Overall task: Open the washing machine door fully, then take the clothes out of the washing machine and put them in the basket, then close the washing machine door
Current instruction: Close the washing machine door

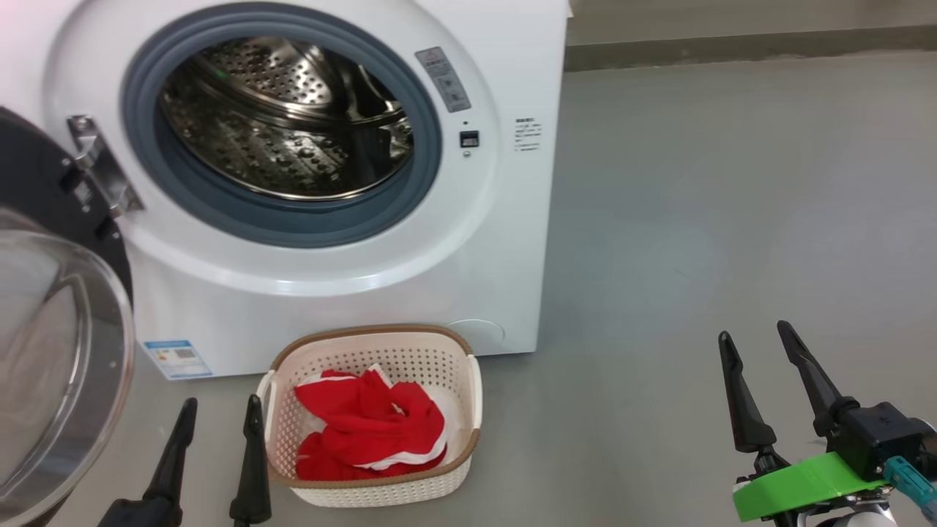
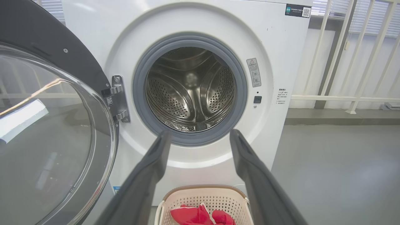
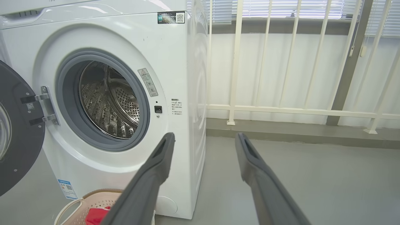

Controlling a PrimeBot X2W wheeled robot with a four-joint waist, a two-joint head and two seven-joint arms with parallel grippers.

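The white washing machine [image 1: 468, 241] [image 2: 281, 47] [image 3: 175, 62] stands with its black glass-windowed door [image 1: 51, 351] [image 2: 47, 131] [image 3: 15, 131] swung wide to the left. The steel drum [image 1: 285, 117] [image 2: 190, 90] [image 3: 107, 100] holds no fabric that I can see. Red clothes [image 1: 370, 424] [image 2: 200, 216] [image 3: 93, 216] with white trim lie in the cream basket [image 1: 468, 380] [image 2: 218, 195] [image 3: 81, 204] on the floor before the machine. My left gripper [image 1: 219, 413] [image 2: 200, 137] is open, just left of the basket. My right gripper [image 1: 758, 337] [image 3: 204, 140] hangs open over bare floor, far to the right.
Grey floor [image 1: 732, 205] stretches to the machine's right. A white railing [image 3: 281, 109] and a low grey kerb [image 3: 297, 134] run along the wall behind. The open door juts out at the left beside my left arm.
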